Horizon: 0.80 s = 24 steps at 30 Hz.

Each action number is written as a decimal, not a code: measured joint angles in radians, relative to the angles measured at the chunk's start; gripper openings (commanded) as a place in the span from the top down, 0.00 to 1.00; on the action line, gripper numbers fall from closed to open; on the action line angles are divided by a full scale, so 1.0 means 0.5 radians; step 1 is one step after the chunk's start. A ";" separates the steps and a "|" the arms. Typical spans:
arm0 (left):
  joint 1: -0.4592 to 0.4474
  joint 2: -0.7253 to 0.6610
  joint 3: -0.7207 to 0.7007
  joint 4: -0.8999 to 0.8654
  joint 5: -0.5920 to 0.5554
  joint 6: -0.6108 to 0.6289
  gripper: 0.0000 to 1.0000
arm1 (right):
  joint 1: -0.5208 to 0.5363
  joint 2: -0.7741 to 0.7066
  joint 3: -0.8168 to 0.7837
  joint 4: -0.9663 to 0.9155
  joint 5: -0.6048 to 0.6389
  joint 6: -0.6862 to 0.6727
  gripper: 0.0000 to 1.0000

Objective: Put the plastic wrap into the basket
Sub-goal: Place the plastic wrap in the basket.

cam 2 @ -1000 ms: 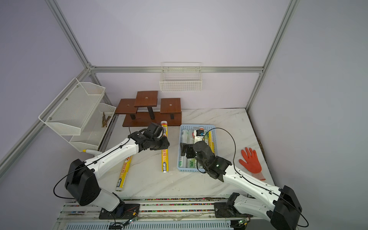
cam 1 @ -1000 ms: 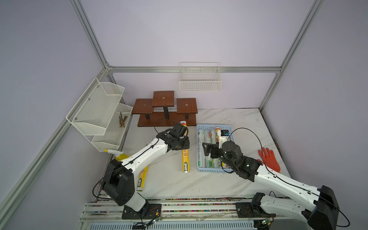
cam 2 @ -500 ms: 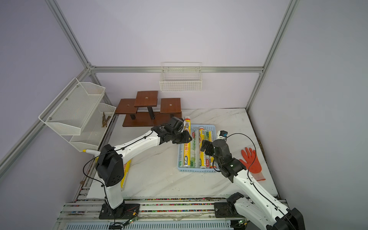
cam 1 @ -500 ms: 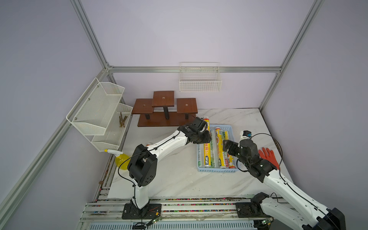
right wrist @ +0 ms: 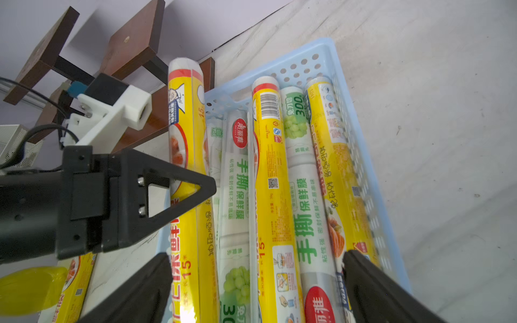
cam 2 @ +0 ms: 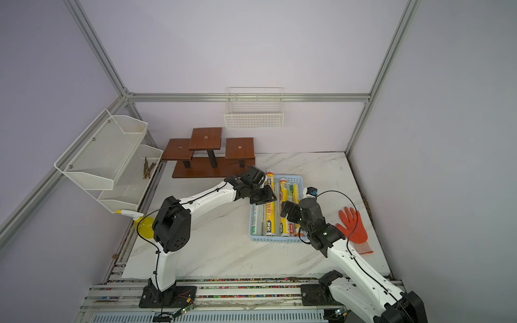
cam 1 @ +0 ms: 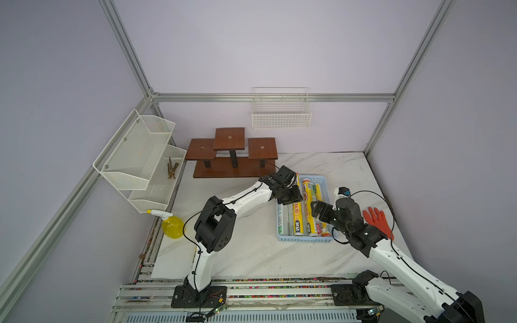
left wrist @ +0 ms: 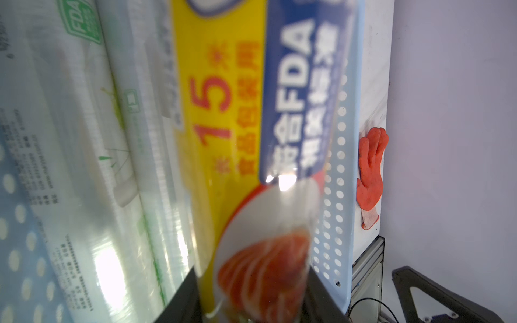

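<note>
Glossy printed film on plastic wrap [right wrist: 268, 195]; perforated smooth plastic basket [right wrist: 296, 65]; marble-look table [right wrist: 419, 112]; brown wood stand [cam 1: 229, 138].

Blurry print on yellow roll [left wrist: 221, 125]

A: What lies on the white marble table [cam 1: 251, 260]?
B: The light blue basket [cam 1: 305, 239]; an orange glove [cam 1: 377, 223] just beside its right wall; a brown wooden stand [cam 1: 223, 170] beyond its far end; one yellow roll [right wrist: 75, 279] apart, on the side away from the glove.
</note>
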 measured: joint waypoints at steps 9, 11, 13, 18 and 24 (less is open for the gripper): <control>-0.019 -0.008 -0.111 0.158 -0.004 0.024 0.68 | 0.000 -0.037 -0.044 -0.001 -0.047 0.019 0.01; -0.019 -0.008 -0.139 0.201 -0.003 0.024 0.68 | 0.000 -0.034 -0.048 -0.002 -0.050 0.019 0.01; -0.019 -0.008 -0.142 0.220 -0.001 0.027 0.68 | 0.000 -0.028 -0.048 0.002 -0.056 0.018 0.01; -0.027 -0.003 -0.133 0.240 0.011 0.034 0.66 | 0.000 0.035 -0.048 0.005 -0.063 0.018 0.01; -0.042 0.073 -0.034 0.183 0.027 0.033 0.61 | 0.000 0.064 -0.046 0.003 -0.026 0.008 0.01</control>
